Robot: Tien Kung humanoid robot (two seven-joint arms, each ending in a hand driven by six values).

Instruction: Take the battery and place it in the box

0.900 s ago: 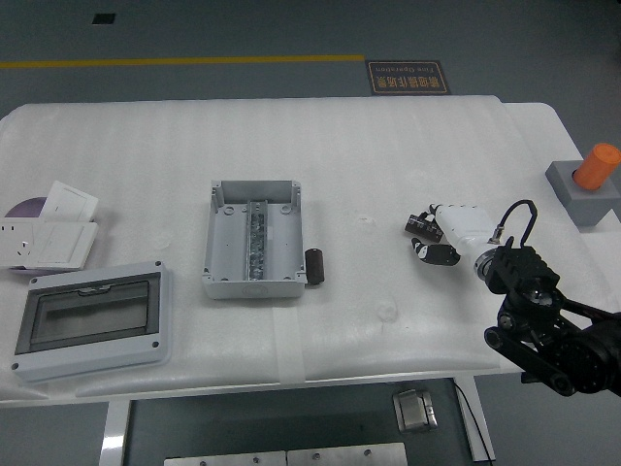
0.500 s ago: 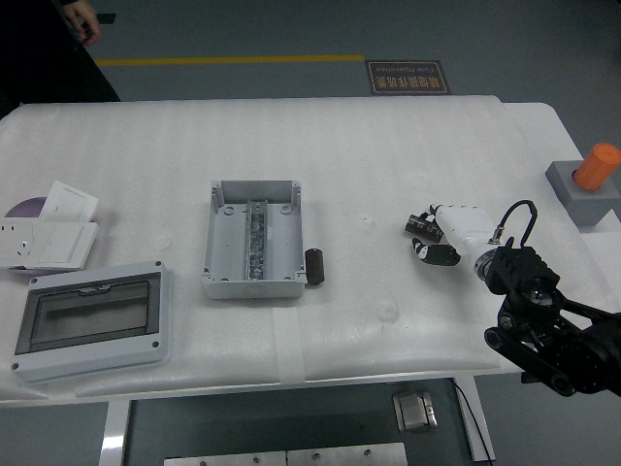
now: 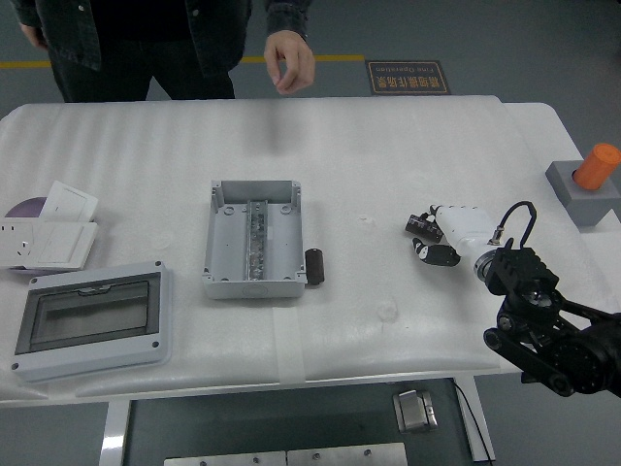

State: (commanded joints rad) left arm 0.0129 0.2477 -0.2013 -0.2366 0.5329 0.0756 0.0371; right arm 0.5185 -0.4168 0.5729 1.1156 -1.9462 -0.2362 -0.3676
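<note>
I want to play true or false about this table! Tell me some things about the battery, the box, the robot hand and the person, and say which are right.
1. The battery is inside the box. False: it lies on the table just outside the box's right wall.
2. The box is open, with no lid on it. True.
3. The right robot hand holds the battery. False: it has another dark cylinder between its fingers and is off to the battery's right.
4. A person's hand hangs above the table's far edge. True.
5. An orange knob sits at the table's right edge. True.
</note>
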